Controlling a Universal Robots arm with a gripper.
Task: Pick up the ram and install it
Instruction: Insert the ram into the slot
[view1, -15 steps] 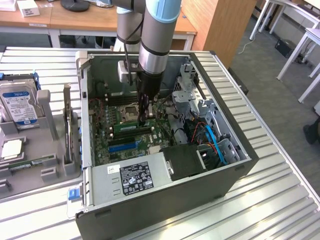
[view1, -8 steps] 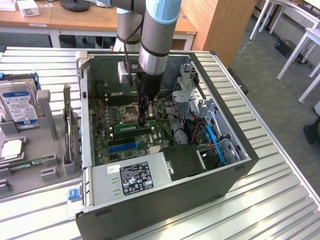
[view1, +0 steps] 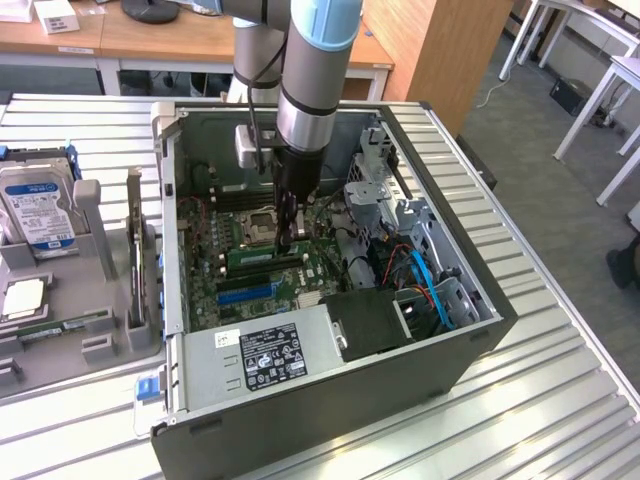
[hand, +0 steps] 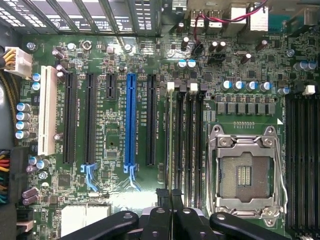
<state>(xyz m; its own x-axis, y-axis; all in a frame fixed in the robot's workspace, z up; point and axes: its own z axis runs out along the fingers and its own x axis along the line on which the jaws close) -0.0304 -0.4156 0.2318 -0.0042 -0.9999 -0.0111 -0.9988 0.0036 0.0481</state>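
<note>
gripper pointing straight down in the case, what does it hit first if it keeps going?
Probably the memory slots beside the empty CPU socket: the shut gripper hangs right over them. A green stick already seems seated there; depth is unclear.

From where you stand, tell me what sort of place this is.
Probably a lab or workshop set up for computer assembly. An open PC case lies on a ribbed metal table, a grey fixture tray holds a hard drive, and wooden desks stand behind.

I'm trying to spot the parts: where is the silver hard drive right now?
In the exterior view, the hard drive sits propped in the grey tray at the exterior view's left, outside the open computer case.
</note>
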